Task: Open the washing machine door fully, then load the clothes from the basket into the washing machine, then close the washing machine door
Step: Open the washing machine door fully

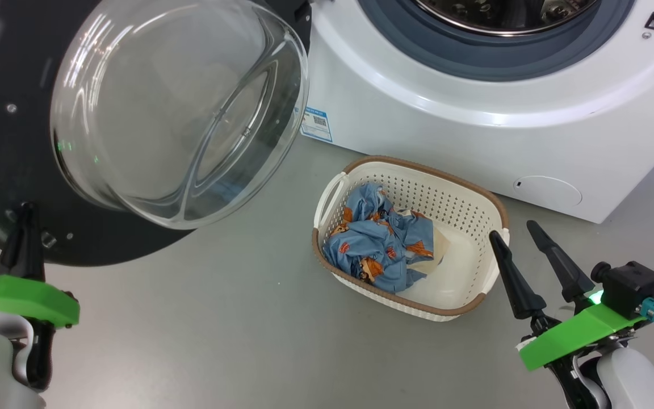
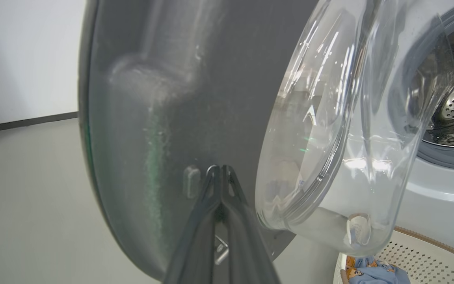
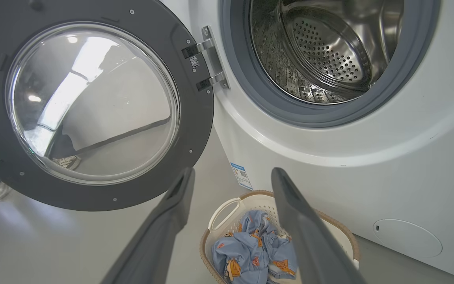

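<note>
Though closed, left tool [image 2: 221, 170] near washing machine door [image 2: 152, 98], contact unclear.

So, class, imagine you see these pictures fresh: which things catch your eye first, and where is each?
First the washing machine door, swung open at the upper left of the head view, its clear glass bowl bulging toward the camera. Next the clothes, a blue bundle with orange figures, lying in the basket on the floor before the white washing machine. Its steel drum gapes open at the right wrist view's top.
</note>
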Available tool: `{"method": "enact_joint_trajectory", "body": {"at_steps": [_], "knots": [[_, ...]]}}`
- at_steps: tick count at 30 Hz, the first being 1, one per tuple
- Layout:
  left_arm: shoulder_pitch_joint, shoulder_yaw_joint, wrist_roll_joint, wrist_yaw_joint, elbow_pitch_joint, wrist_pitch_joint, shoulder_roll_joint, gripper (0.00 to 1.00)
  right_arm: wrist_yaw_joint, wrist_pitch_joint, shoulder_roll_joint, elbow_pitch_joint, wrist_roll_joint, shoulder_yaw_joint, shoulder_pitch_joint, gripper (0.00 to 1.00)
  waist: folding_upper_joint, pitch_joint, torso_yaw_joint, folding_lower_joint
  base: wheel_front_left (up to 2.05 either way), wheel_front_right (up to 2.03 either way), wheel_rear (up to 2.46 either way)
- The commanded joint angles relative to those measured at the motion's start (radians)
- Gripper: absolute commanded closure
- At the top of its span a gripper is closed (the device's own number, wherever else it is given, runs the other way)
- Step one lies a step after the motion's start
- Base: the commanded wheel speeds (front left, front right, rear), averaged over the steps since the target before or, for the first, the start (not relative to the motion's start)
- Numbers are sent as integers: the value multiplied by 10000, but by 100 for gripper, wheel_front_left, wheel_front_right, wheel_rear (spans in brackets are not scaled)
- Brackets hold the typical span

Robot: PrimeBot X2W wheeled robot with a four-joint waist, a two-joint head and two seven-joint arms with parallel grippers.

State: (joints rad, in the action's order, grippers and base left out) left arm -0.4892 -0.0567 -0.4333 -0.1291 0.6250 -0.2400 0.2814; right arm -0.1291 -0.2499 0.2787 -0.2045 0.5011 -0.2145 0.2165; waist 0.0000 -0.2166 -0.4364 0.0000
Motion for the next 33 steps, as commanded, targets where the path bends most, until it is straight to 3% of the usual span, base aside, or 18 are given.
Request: {"method": "enact_joint_trajectory", "body": {"at_steps": [1, 20, 33], "knots": [[-475, 370, -87, 2, -44, -98, 715, 100, -16, -118, 16, 244, -85, -208, 188, 0, 0, -40, -7, 0, 0, 0, 0], [-159, -170, -403, -13, -51, -212, 631, 100, -16, -118, -146, 151, 6, -217, 8, 0, 0, 393, 91, 0, 0, 0, 0], [811, -172, -540, -14, -1378, -217, 318, 100, -16, -118, -145, 132, 65, -169, -89, 0, 0, 660, 260, 0, 0, 0, 0]]}}
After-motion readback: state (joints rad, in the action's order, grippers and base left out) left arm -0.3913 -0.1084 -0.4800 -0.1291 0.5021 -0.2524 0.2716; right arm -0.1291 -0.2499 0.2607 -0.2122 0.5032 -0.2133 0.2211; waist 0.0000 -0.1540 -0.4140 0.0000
